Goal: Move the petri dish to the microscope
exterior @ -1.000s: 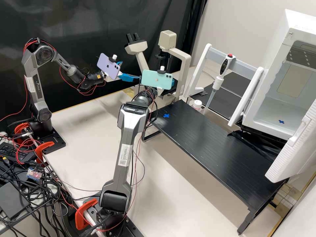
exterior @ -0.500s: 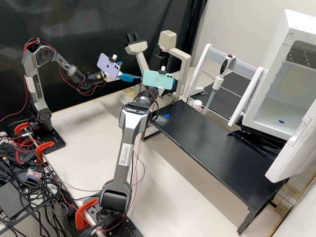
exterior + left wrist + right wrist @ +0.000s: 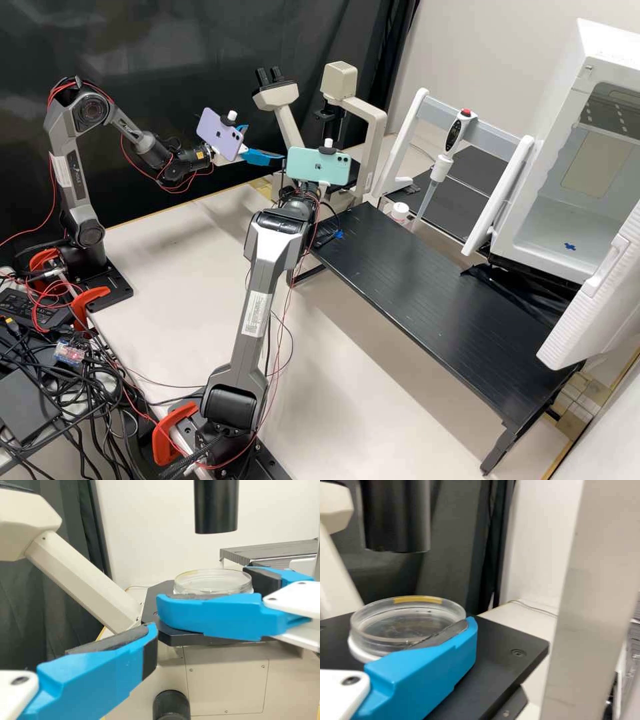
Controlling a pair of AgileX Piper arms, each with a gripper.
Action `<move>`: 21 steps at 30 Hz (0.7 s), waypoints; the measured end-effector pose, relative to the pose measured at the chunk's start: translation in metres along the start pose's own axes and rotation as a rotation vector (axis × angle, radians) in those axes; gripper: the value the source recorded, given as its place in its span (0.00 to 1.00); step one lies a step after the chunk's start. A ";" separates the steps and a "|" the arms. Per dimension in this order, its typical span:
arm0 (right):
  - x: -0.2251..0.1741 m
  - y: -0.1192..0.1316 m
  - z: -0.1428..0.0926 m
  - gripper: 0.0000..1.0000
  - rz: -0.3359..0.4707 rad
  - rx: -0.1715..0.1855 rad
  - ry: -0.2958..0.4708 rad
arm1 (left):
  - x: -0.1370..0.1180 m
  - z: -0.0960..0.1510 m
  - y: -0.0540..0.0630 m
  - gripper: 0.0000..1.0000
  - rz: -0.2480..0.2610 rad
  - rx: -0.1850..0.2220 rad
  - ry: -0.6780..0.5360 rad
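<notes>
Clear round plastic petri dish (image 3: 400, 622) at beige angular metal microscope (image 3: 377, 130). Black rectangular slatted table (image 3: 413, 287) right of it.

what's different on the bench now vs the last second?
Right arm, dark grey: elbow shifted slightly to the high view's right. Its teal phone moved slightly down and sits more level. The blue tape cross on the black stand is now partly hidden. Can't tell if the clear round petri dish was gripped or released. Unchanged: dark grey left arm, cream microscope.
</notes>
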 end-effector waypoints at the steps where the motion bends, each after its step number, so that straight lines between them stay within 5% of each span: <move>1: -0.002 0.000 0.000 1.00 -0.002 0.001 0.003 | 0.000 0.000 0.000 1.00 0.000 0.000 0.000; 17: -0.053 0.016 0.012 1.00 0.060 0.019 0.027 | 0.000 0.000 0.000 1.00 0.000 0.000 0.000; 21: -0.089 0.027 0.018 1.00 0.082 0.069 0.029 | 0.000 0.000 0.000 1.00 0.000 0.000 0.000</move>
